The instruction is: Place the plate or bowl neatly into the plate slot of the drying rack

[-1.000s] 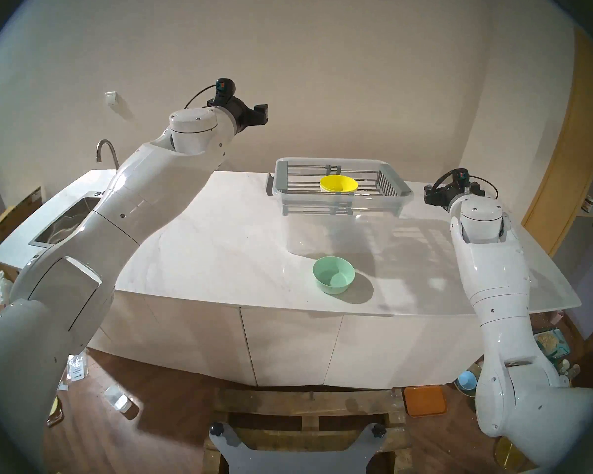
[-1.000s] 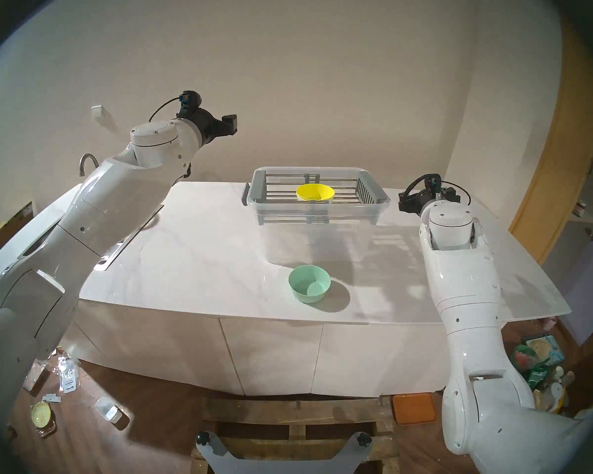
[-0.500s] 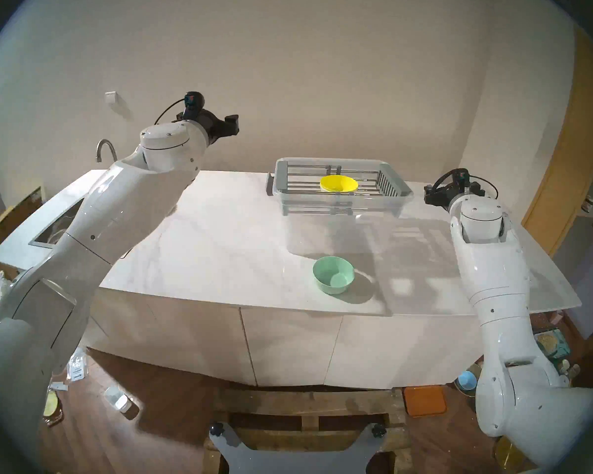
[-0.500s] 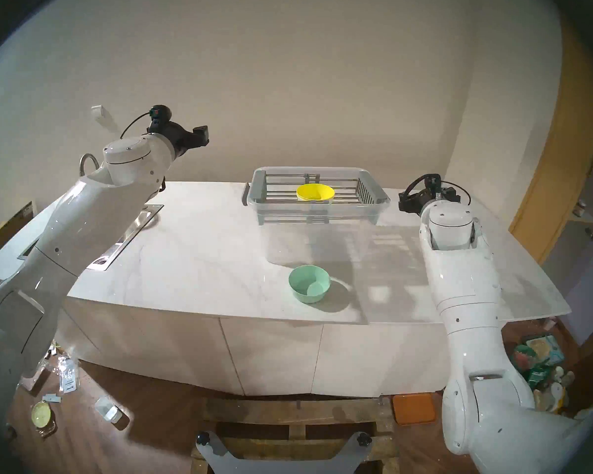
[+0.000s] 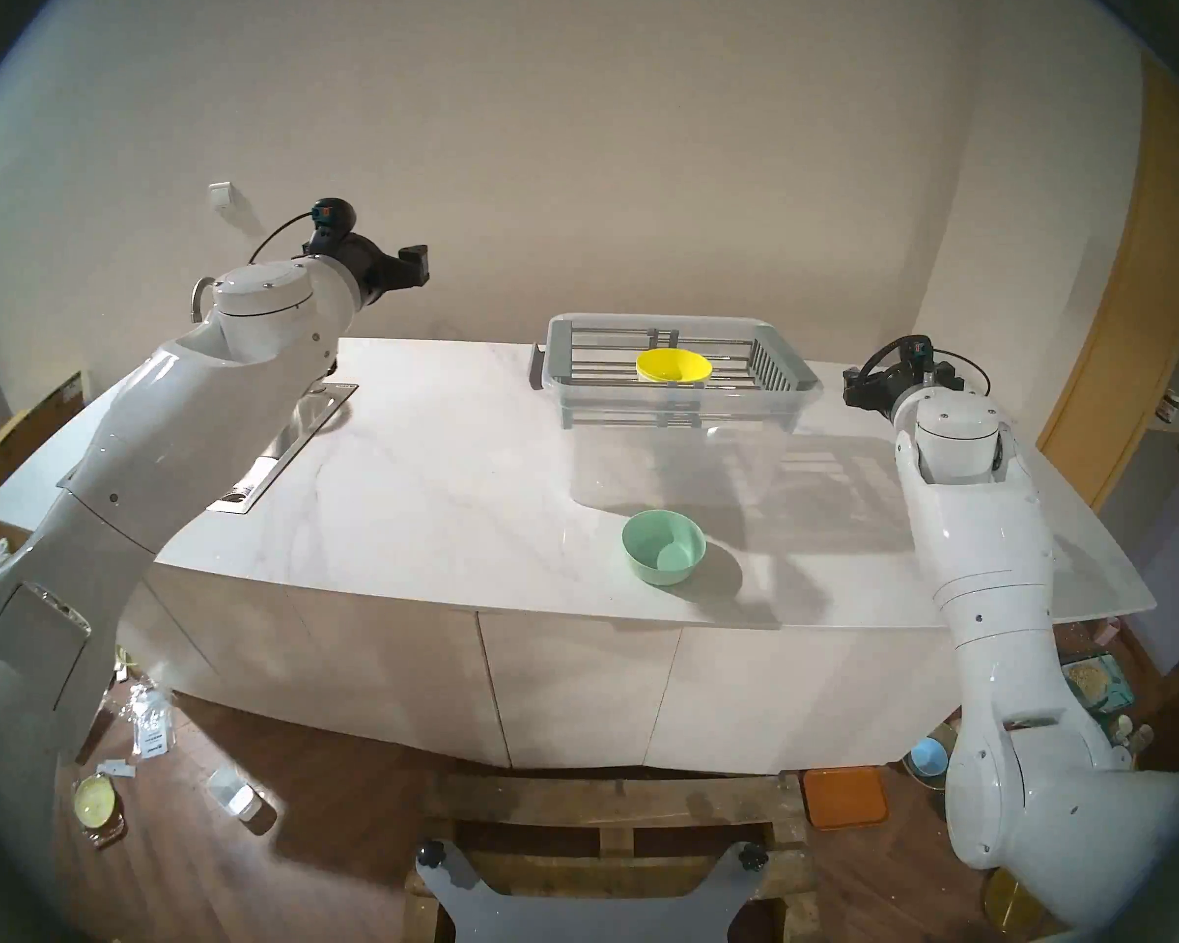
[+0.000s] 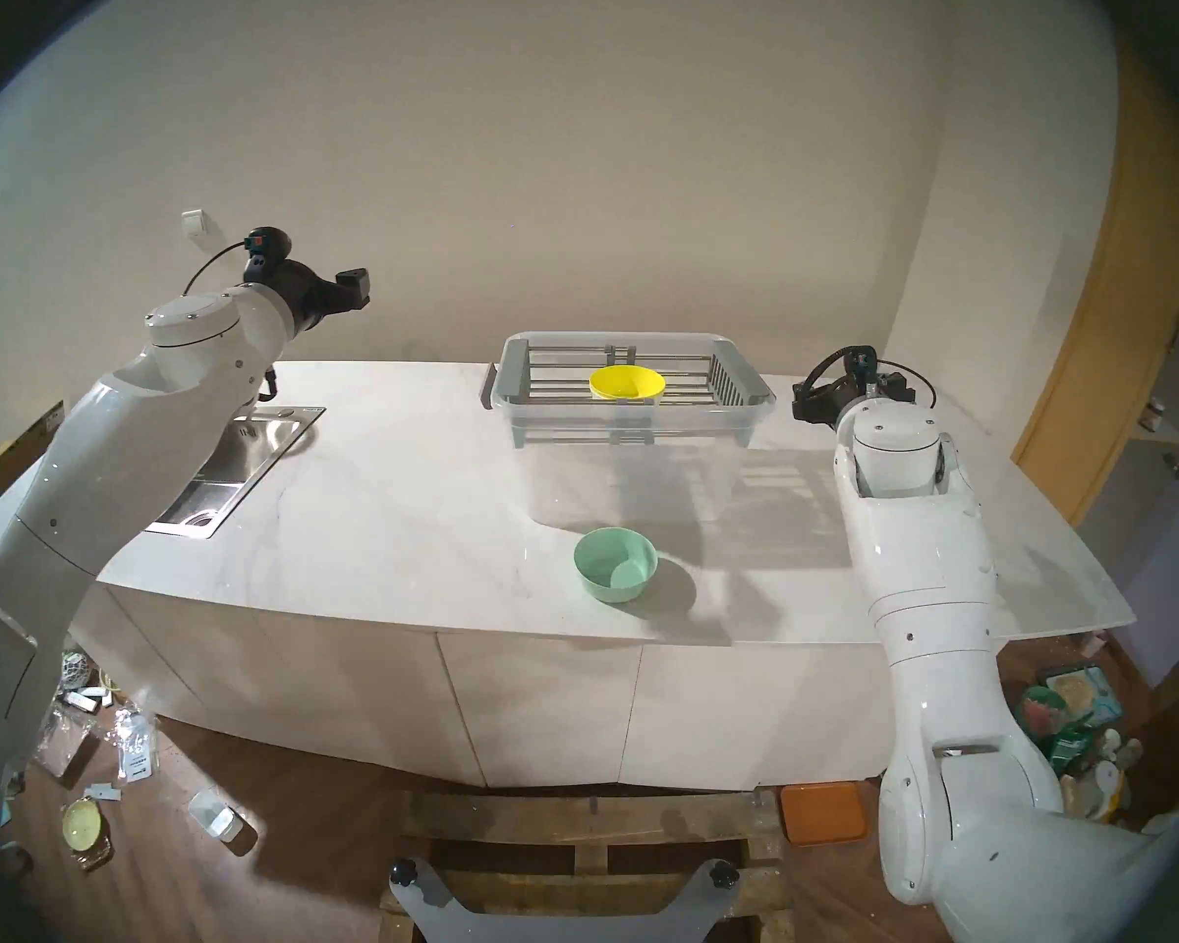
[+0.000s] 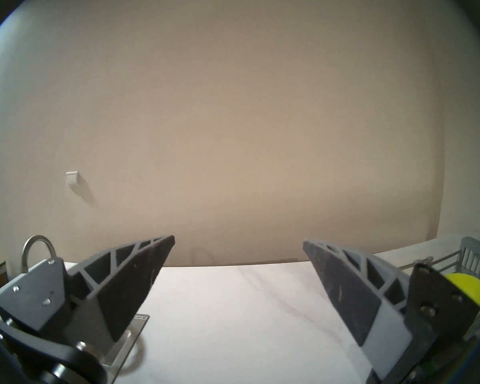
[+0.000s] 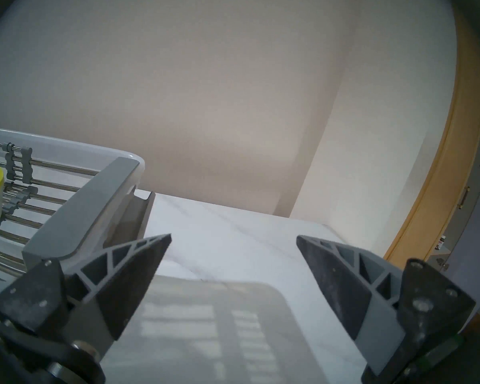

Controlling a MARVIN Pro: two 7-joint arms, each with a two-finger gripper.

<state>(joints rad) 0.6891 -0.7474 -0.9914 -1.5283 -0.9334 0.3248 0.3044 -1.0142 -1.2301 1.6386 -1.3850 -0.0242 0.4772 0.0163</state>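
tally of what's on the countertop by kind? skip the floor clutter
Bowls: 2, a yellow bowl on the drying rack's rods and a green bowl on the counter
Drying rack: 1
Clear tub under the rack: 1
Total: 4

The white left arm rises from the lower left and reaches forward above the far left part of the white marble countertop. Its black left gripper points level toward the wall, fingers spread wide with nothing between them. The white right arm stands along the countertop's right edge, bent at the elbow. Its black right gripper sits level above the far right corner, jaws likewise wide apart and empty.
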